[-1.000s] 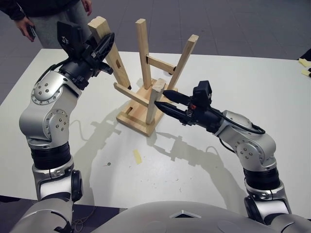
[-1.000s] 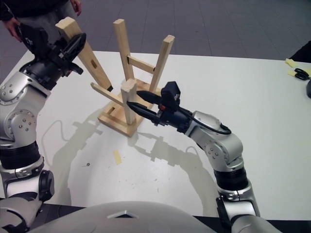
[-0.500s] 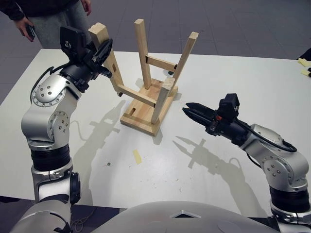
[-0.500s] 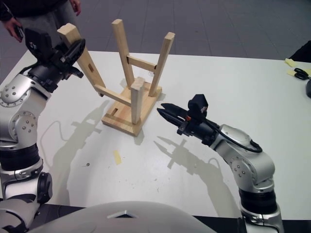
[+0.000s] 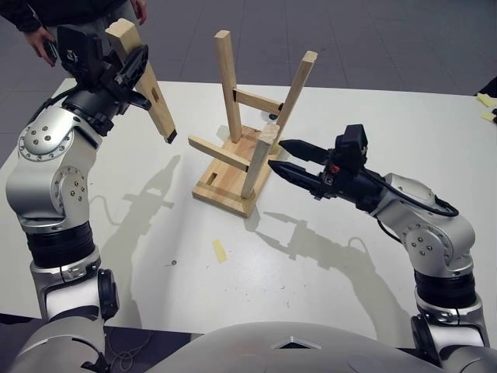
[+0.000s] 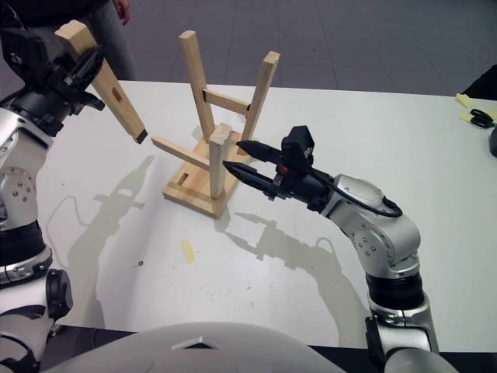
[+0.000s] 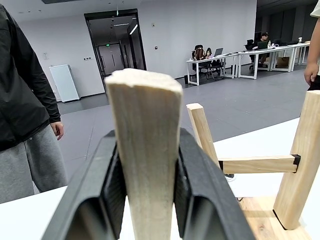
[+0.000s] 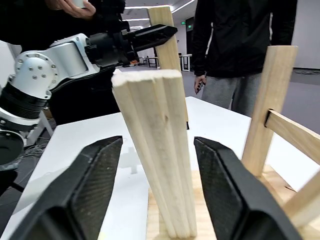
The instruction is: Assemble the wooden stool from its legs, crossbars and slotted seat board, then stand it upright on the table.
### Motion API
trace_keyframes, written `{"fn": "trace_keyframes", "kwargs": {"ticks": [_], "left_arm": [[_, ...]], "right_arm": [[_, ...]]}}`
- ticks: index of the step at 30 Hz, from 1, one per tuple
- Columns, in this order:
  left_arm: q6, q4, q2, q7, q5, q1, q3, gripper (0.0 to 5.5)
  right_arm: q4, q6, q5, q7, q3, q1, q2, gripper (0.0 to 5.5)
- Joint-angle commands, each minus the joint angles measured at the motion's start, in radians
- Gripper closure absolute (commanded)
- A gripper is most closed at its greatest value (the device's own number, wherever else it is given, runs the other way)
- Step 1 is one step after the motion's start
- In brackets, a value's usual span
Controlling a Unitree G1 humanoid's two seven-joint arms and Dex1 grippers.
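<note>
The stool stands upside down on the white table (image 5: 326,303): its slotted seat board (image 5: 231,189) lies flat with three legs pointing up. A crossbar (image 5: 256,101) joins the two far legs. A second crossbar (image 5: 216,152) sticks out leftward from the near leg (image 5: 255,162) with its end free. My left gripper (image 5: 137,67) is shut on a loose fourth leg (image 7: 145,150), held tilted in the air up and left of the stool. My right gripper (image 5: 281,155) is open just right of the near leg (image 8: 160,150), whose top shows between its fingers (image 8: 95,185).
A strip of yellow tape (image 5: 220,250) and a small screw (image 5: 173,263) lie on the table in front of the stool. A person (image 5: 70,19) stands behind the far left corner. Scissors (image 6: 481,116) and yellow scraps lie at the far right edge.
My left gripper has pulled the loose leg off the free crossbar's end, up and to the left. My right gripper backed away to the right, then came back to the near leg, still open.
</note>
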Motion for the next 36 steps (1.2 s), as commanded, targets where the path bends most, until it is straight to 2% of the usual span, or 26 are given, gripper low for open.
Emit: {"fn": "trace_keyframes", "kwargs": {"ticks": [1, 4, 14, 20, 29, 36], "left_arm": [[-0.014, 0.004, -0.012, -0.009, 0.004, -0.017, -0.017, 4.46], [-0.019, 0.01, -0.017, -0.01, 0.009, -0.018, -0.025, 4.46], [-0.023, -0.005, -0.045, 0.002, 0.026, -0.002, -0.056, 4.46], [-0.032, -0.017, -0.054, 0.012, 0.053, 0.007, -0.081, 4.46], [0.005, -0.078, -0.125, 0.046, -0.003, 0.028, -0.055, 4.46], [0.115, -0.146, -0.187, 0.031, -0.163, 0.048, -0.061, 4.46]], "right_arm": [[0.058, -0.021, -0.03, 0.015, 0.039, -0.068, 0.042, 2.03], [0.105, -0.031, -0.049, 0.016, 0.077, -0.101, 0.089, 1.53], [0.143, -0.066, -0.107, -0.012, 0.089, -0.078, 0.153, 3.08], [0.091, -0.109, -0.175, -0.032, 0.079, -0.018, 0.116, 3.19], [-0.105, -0.088, -0.191, -0.121, -0.001, 0.125, 0.047, 3.37], [-0.166, -0.068, -0.212, -0.193, 0.004, 0.162, 0.05, 3.39]]}}
